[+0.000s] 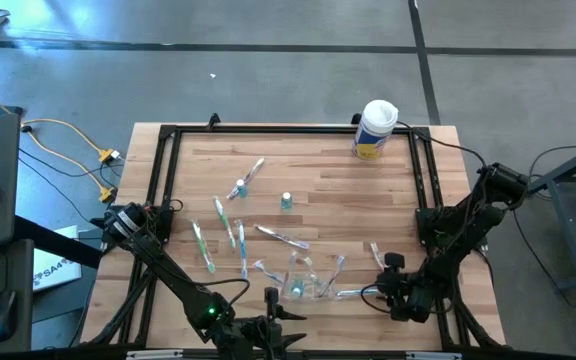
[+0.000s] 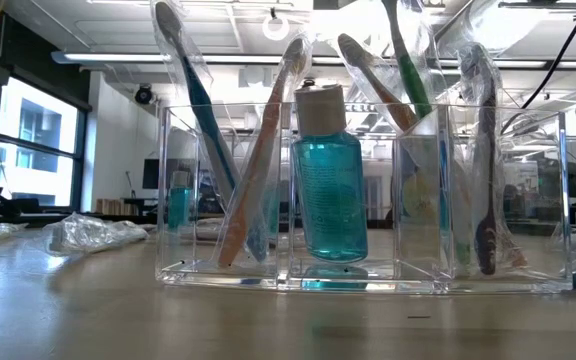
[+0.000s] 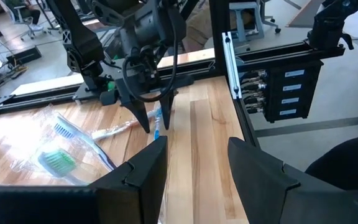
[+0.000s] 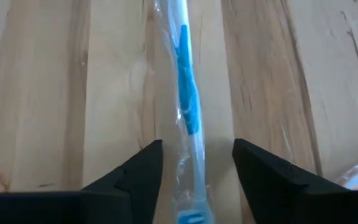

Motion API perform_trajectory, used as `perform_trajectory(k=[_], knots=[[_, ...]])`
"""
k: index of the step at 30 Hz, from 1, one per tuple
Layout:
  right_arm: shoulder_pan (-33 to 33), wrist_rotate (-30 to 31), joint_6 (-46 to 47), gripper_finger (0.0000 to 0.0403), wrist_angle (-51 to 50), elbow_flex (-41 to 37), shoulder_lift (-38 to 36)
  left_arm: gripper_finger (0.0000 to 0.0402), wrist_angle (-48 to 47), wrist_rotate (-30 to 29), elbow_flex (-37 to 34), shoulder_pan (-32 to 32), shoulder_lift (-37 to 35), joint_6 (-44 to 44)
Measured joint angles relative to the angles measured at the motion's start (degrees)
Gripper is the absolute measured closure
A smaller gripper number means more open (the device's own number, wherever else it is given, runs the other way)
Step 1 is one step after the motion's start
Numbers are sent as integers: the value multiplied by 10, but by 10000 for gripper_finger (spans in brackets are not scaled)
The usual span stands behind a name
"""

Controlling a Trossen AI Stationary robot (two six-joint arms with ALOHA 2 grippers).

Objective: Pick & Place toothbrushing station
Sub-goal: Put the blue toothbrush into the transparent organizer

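A clear plastic holder (image 1: 306, 287) stands near the table's front, holding several wrapped toothbrushes (image 2: 268, 150) and a teal bottle (image 2: 328, 180). More wrapped toothbrushes (image 1: 236, 235) and two small teal bottles with white caps lie on the wood behind and left of it. My right gripper (image 1: 373, 293) is open, right of the holder, pointing down. Its fingers stand on either side of a wrapped white-and-blue toothbrush (image 4: 185, 93) lying flat on the table. My left gripper (image 1: 271, 300) is open and empty at the front edge, left of the holder.
A large white canister with a yellow label (image 1: 375, 128) stands at the far right corner. A black frame rail (image 1: 423, 190) runs around the table. Another wrapped toothbrush (image 1: 376, 252) lies just behind my right gripper. Bare wood shows across the far middle.
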Motion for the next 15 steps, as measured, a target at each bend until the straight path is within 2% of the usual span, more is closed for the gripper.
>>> perform_trajectory(k=[4, 10, 15], knots=[[0, -1, -1, 267, -4, -1, 0, 234, 0, 0, 0, 0, 0, 0], [-1, -11, -28, 381, -6, -1, 0, 234, 1, 0, 0, 0, 0, 1], [-1, -18, -28, 389, -24, 11, 1, 234, 2, 0, 0, 0, 0, 26]])
